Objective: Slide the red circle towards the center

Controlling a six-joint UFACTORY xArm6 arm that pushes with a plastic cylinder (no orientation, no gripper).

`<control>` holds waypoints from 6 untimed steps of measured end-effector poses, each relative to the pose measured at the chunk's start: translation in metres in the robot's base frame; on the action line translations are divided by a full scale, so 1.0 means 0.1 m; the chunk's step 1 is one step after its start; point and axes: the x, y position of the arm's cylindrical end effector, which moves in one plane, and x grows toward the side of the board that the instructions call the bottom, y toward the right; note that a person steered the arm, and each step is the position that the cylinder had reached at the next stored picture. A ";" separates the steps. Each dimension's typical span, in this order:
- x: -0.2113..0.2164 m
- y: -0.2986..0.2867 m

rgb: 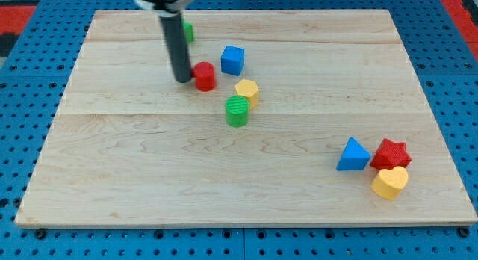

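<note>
1. No text, label, brand, number or sign can be read anywhere.
2. The counter (149,178) is bare wood grain, unmarked.
3. The blocks on the counter show plain coloured faces, without lettering.

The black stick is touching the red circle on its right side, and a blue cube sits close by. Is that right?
Not quite. My tip is on the view's left side of the red circle, not its right, and looks right up against it. The camera view shows this. The rest is right: the blue cube does sit close by, just up and to the view's right of the red circle.
</note>
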 end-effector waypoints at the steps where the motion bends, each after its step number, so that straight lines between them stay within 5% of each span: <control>1: -0.08 0.20; 6: -0.22 1.22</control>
